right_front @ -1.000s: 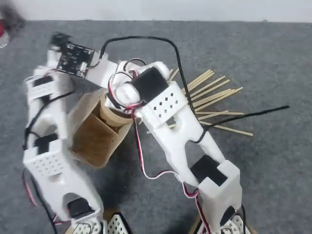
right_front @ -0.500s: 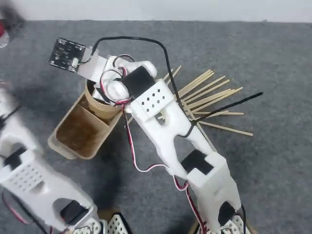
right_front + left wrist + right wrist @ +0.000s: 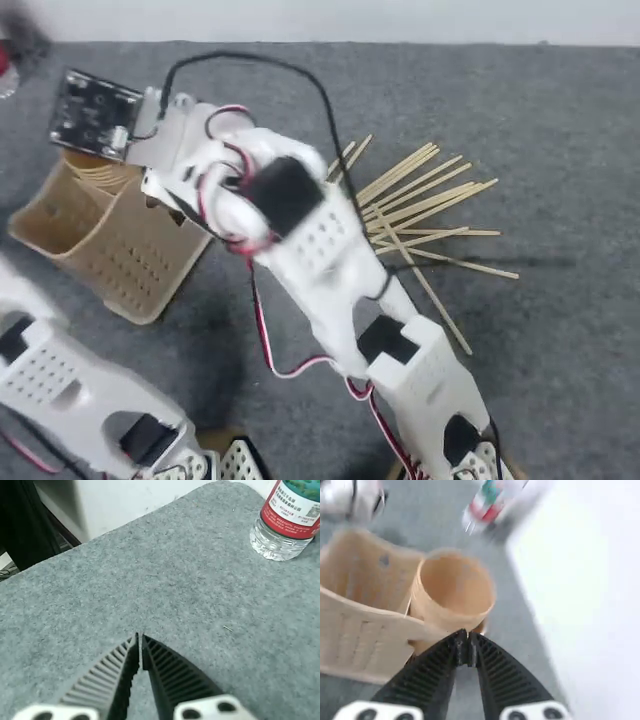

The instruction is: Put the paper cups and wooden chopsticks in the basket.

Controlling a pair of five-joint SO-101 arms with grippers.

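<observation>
Grey felt tabletop (image 3: 560, 120). Scene left: basket (image 3: 130, 265), paper cups (image 3: 100, 175) nested inside. Right: wooden chopsticks (image 3: 425, 195) scattered, light, thin, slippery; best pinched mid-length. Right gripper (image 3: 466, 642) apparently closed on basket wall; left gripper (image 3: 140, 645) pressed together, empty.

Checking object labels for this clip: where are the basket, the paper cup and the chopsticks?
basket (image 3: 125, 262), high view, on its perforated side wall.
paper cup (image 3: 454, 584), right wrist view, on its inner wall.
chopsticks (image 3: 428, 190), high view, mid-length on the fanned pile.
</observation>
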